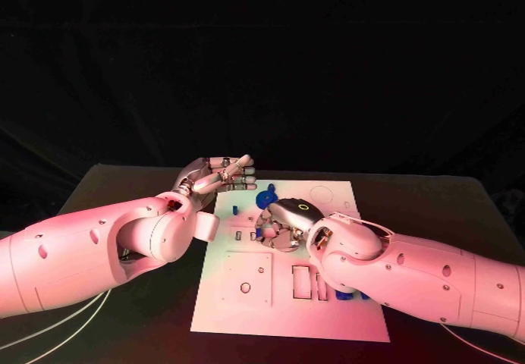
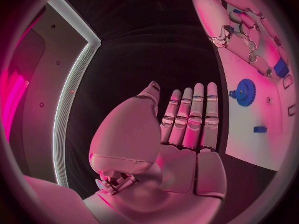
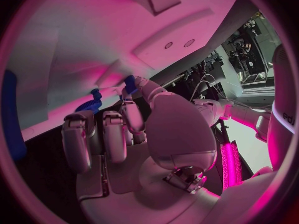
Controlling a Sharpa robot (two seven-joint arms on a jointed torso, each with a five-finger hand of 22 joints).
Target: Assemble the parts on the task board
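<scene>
White task board lies on the black table.

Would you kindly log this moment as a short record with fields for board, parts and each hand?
board: white task board flat on the black table
parts: blue gear standing on the board; small blue block lying apart from it
left hand: at the board's far left edge, fingers straight and together, holding nothing
right hand: over the board's middle, fingers curled; small blue piece at its fingertips, grip unclear
</scene>
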